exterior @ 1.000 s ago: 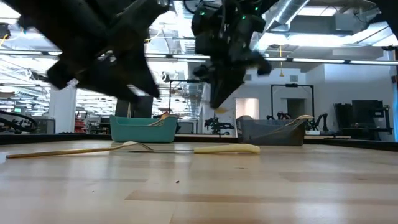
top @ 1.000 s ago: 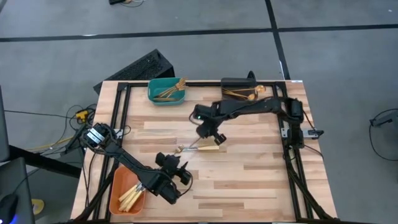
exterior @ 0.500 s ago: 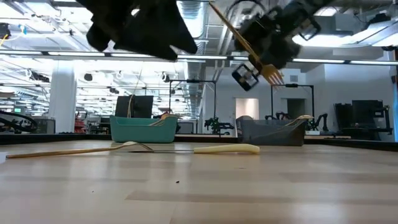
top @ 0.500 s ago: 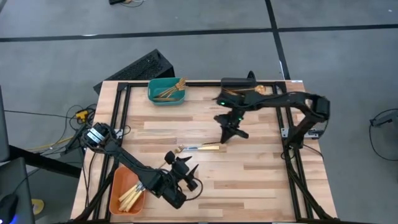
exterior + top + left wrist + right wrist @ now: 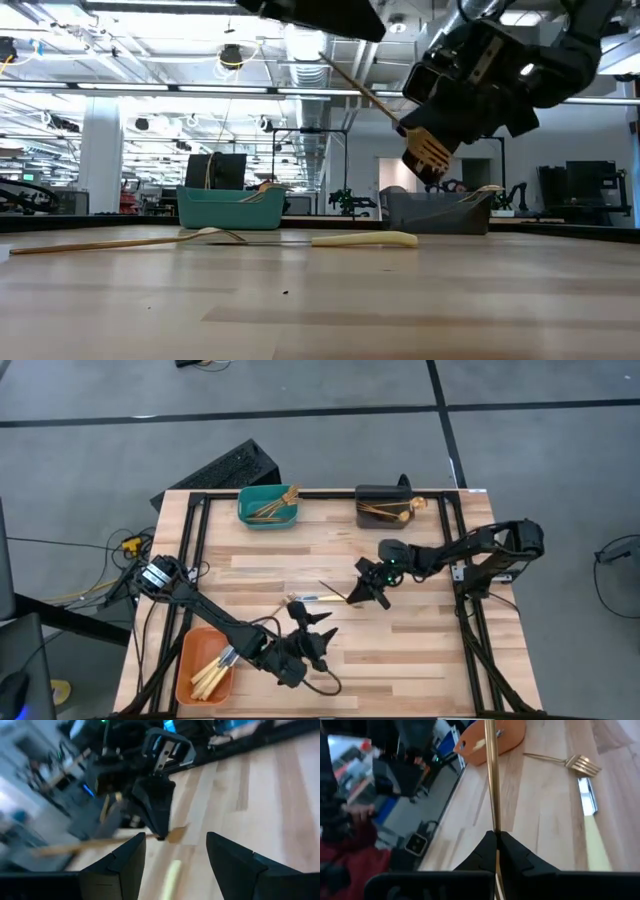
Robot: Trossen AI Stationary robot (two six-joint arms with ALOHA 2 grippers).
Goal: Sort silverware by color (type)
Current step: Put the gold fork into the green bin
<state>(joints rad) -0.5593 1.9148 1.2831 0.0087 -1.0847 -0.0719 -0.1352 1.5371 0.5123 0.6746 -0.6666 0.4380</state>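
Note:
My right gripper [image 5: 362, 596] hangs over the table's middle, shut on a slim gold fork [image 5: 372, 96]. The fork's tines [image 5: 431, 150] point down and its handle slants up. A second gold fork [image 5: 291, 600] and a knife [image 5: 328, 598] with a silver blade and pale handle lie flat on the wood beside it. My left gripper [image 5: 322, 641] is open, high over the near middle, and faces the right gripper. The teal bin [image 5: 268, 506], dark grey bin [image 5: 384, 508] and orange bin [image 5: 204, 666] each hold cutlery. My right gripper pinches the gold fork between its two fingers [image 5: 487, 845] on the handle [image 5: 493, 822], close to the tines end. The fingers slant down from the table's right. The fork is lifted clear and tilted, and its long handle sticks out past the fingertips.
The teal and dark grey bins stand at the far edge, and the orange bin at the near left corner. A black frame [image 5: 190, 550] runs along the table's edges. Bare wood lies right of the knife and along the near right side.
My right gripper has risen from the table beside the knife with the fork shut in it. It has turned at the wrist and drawn toward the table's right and near side. The fork is now lifted clear and tilted. My left gripper has slid rightward along the near side.

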